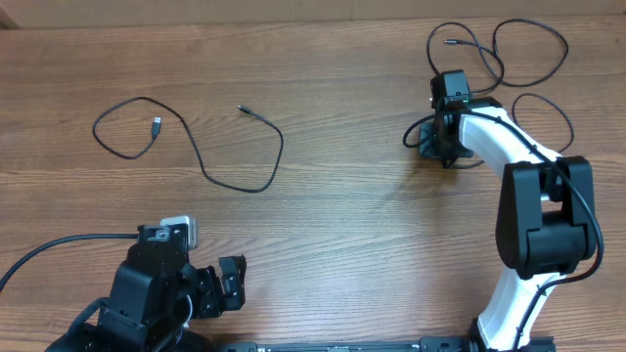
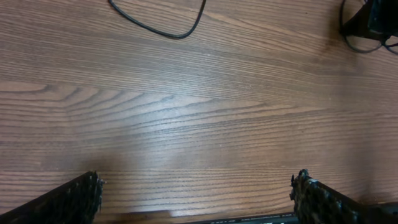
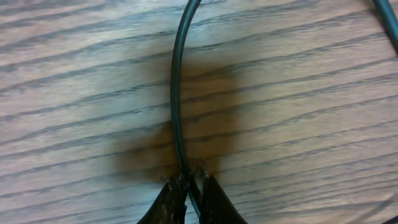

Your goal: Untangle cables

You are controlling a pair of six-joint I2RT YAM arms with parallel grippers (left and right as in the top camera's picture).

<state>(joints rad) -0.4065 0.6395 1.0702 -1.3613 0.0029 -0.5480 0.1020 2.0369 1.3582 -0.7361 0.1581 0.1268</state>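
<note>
One thin black cable (image 1: 210, 174) lies spread out at the table's left, its silvery plug (image 1: 157, 124) inside its loop; a bend of it shows in the left wrist view (image 2: 163, 31). More black cable loops (image 1: 509, 59) lie at the far right. My right gripper (image 1: 436, 147) is down on the table there, shut on a black cable (image 3: 176, 106) that runs up from between its fingertips (image 3: 190, 182). My left gripper (image 1: 231, 284) is open and empty near the front edge, its fingers wide apart (image 2: 196, 193).
The wooden table (image 1: 352, 225) fills all views. Thicker black arm wires run at the front left (image 1: 49, 249) and along the right arm (image 1: 577, 210).
</note>
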